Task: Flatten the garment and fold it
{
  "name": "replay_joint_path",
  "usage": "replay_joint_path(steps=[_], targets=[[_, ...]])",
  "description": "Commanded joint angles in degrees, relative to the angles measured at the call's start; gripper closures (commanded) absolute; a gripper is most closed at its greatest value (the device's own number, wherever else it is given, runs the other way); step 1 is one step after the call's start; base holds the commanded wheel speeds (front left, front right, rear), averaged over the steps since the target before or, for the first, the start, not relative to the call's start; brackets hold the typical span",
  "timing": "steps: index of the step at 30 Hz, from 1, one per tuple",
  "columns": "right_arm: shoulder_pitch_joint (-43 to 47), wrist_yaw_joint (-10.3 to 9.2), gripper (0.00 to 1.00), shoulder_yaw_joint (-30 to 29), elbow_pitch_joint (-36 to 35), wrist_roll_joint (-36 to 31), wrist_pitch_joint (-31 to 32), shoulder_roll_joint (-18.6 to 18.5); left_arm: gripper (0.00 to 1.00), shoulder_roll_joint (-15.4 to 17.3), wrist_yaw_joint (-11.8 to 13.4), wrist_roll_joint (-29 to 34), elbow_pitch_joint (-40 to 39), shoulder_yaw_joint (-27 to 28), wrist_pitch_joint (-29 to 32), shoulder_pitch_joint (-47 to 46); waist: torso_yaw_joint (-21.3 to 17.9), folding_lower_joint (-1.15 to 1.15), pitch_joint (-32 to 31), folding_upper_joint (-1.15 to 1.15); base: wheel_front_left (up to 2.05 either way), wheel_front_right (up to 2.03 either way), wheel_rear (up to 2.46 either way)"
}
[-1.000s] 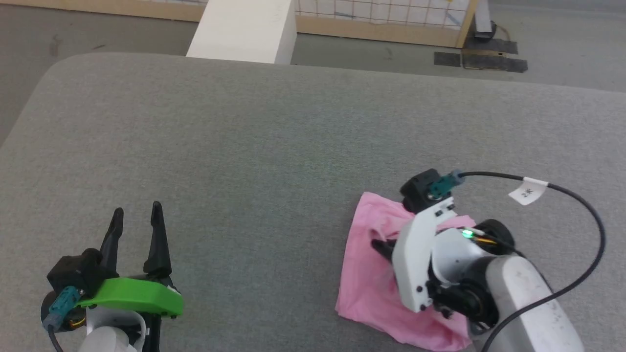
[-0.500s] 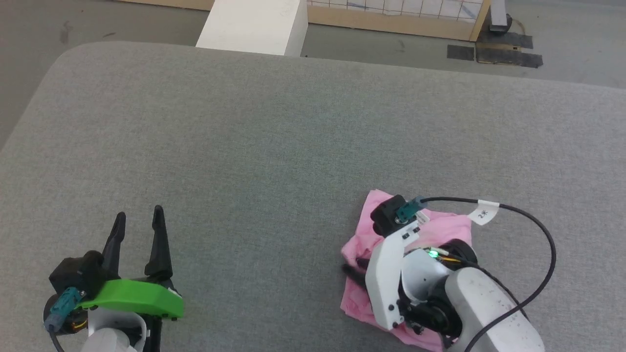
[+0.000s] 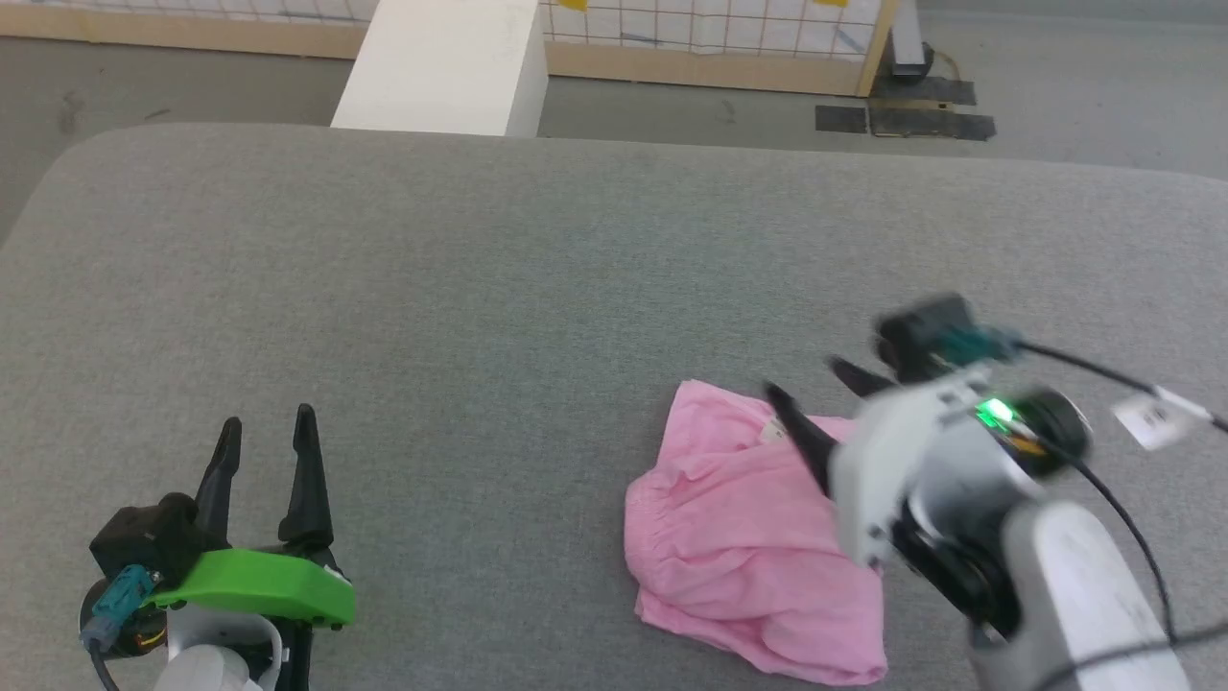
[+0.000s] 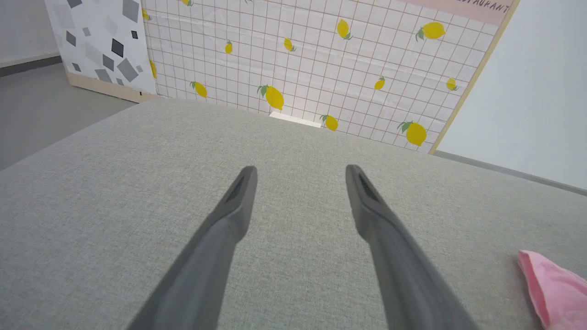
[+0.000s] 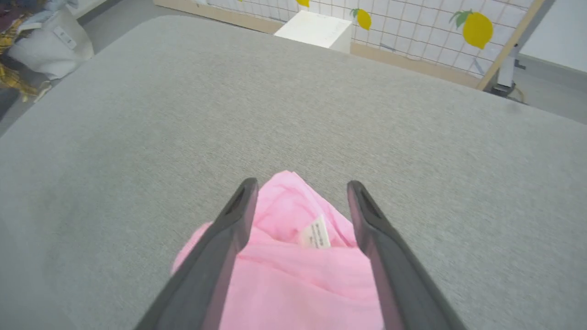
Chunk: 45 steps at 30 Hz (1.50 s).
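1. My left hand (image 3: 268, 417) (image 4: 300, 169): nearest, lower left. Fingers spread apart, nothing held, over bare grey worktop (image 3: 480, 288), well apart from the garment.

2. My right hand (image 3: 801, 376) (image 5: 302, 182): lower right, blurred in the head view. Fingers spread wide, nothing gripped, tips above the garment's far part. I cannot tell if they touch it.

3. Garment (image 3: 729, 537) (image 5: 293, 275) (image 4: 550, 288): pink, wrinkled, loosely heaped on the worktop's near right part. A small white label (image 5: 314, 233) shows between my right fingers.

4. White block (image 3: 441, 62): on the floor past the worktop's far edge.

5. Lemon-print grid panel (image 4: 321, 59): farthest, behind the block.
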Motion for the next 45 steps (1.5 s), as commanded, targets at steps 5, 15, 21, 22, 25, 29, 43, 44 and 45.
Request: replay_joint_path(steps=[5, 15, 21, 22, 25, 29, 43, 44, 45], targets=[[9.66, -0.08, 0.00, -6.45, -2.05, -2.67, 1.64, -0.04, 0.00, -0.13, -0.88, -0.06, -0.59, 0.22, -0.26, -0.70, -0.51, 0.00, 0.53, 0.42, 0.00, 0.00, 0.00], [12.32, -0.08, 0.00, -4.25, 7.33, 0.13, -1.55, -0.04, 0.00, -0.48, -1.78, 0.58, -0.43, 0.61, -0.27, -1.02, 0.07, 0.00, 1.57, 0.42, 0.00, 0.00, 0.00], [9.50, -0.08, 0.77, -2.92, 13.18, -0.68, -2.29, -0.04, 0.00, -0.81, -2.13, 0.86, -0.13, 0.74, -0.27, -1.08, 0.62, 0.00, 1.68, 0.42, 0.00, 0.00, 0.00], [8.94, -0.08, 1.00, -2.78, 13.53, -0.72, -2.38, -0.04, 0.00, -0.86, -2.17, 0.89, -0.06, 0.77, -0.27, -1.09, 0.66, 0.00, 1.69, 0.42, 0.00, 0.00, 0.00], [7.58, -0.08, 1.00, -2.01, 13.49, -1.46, -1.94, -0.04, 0.00, -0.91, -2.18, 1.01, -0.01, 0.97, -0.27, -0.90, 0.19, 0.00, 1.50, 0.42, 0.00, 0.00, 0.00], [5.42, -0.08, 1.00, 0.53, 11.58, -4.16, 0.93, -0.06, 0.00, -0.76, -2.18, 1.11, -0.74, 1.36, -0.27, -0.27, -2.50, 0.00, 1.54, 0.42, 0.00, 0.00, 0.00], [-9.67, -0.08, 1.00, 17.75, 11.57, 6.22, 5.44, -15.59, 0.00, 1.62, -1.97, 0.80, -5.41, 3.78, 0.17, -0.34, -25.05, 0.00, 7.95, 0.42, 0.00, 0.00, 0.00], [-10.74, -0.08, 1.00, 18.35, 12.17, 6.66, 4.89, -16.32, 0.00, 1.99, -2.00, 0.87, -5.82, 3.82, 0.43, -0.52, -25.82, 0.00, 8.61, 0.42, 0.00, 0.00, 0.00], [-12.02, -0.08, 1.00, 18.76, 13.00, 7.19, 4.17, -17.15, 0.00, 2.43, -2.06, 0.95, -6.36, 3.83, 0.72, -0.74, -26.56, 0.00, 9.35, 0.42, 0.00, 0.00, 0.00]])
